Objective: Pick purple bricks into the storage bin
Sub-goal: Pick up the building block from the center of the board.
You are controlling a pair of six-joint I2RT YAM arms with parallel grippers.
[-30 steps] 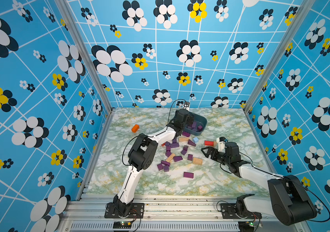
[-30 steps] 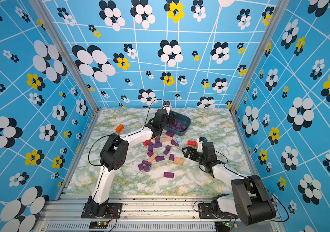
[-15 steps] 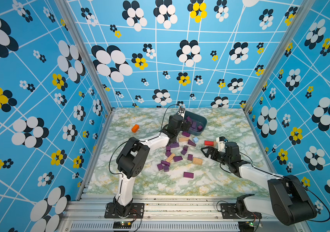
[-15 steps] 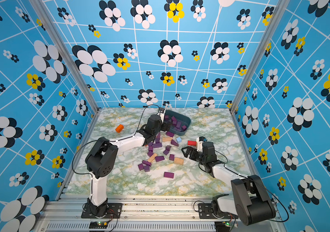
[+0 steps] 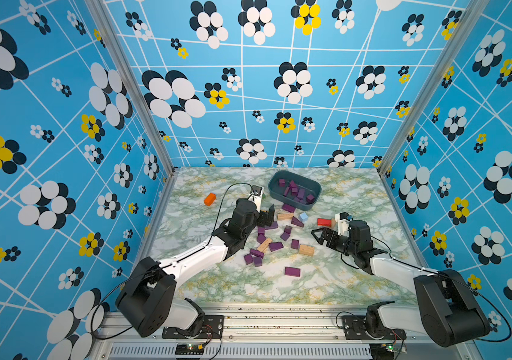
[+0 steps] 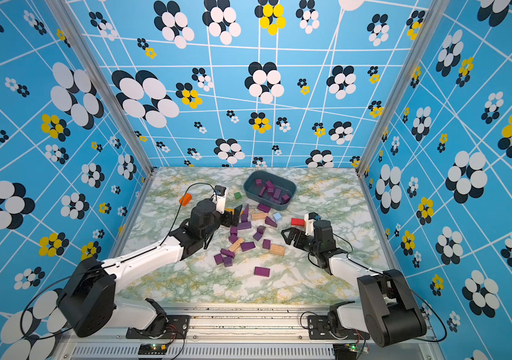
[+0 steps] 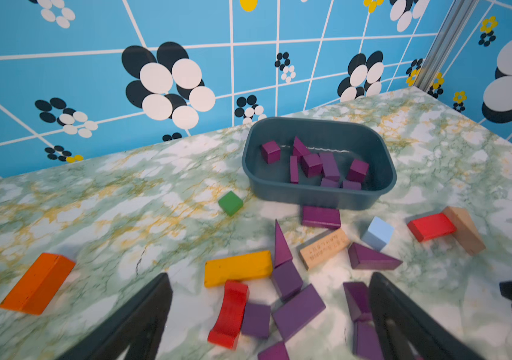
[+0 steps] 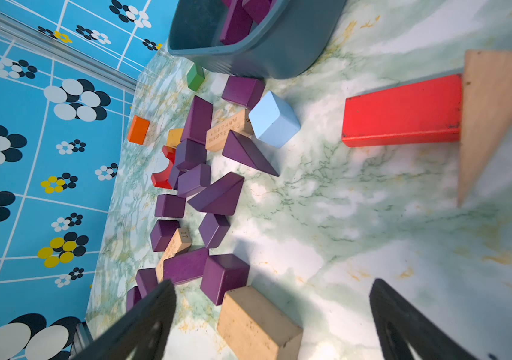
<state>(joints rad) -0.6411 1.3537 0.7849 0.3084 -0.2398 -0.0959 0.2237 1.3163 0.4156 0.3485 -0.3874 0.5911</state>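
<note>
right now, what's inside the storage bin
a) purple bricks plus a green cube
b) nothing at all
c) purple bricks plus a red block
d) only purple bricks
d: the storage bin holds only purple bricks; the green cube and the red block lie outside it.

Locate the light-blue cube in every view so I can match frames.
In a top view: light-blue cube lies on the robot's side of the storage bin, beside the lettered tan bar.
In a top view: same spot.
Left wrist: cube between tan bar and red bar.
Right wrist: cube against the tan bar's end.
Shared landmark: the storage bin.
</note>
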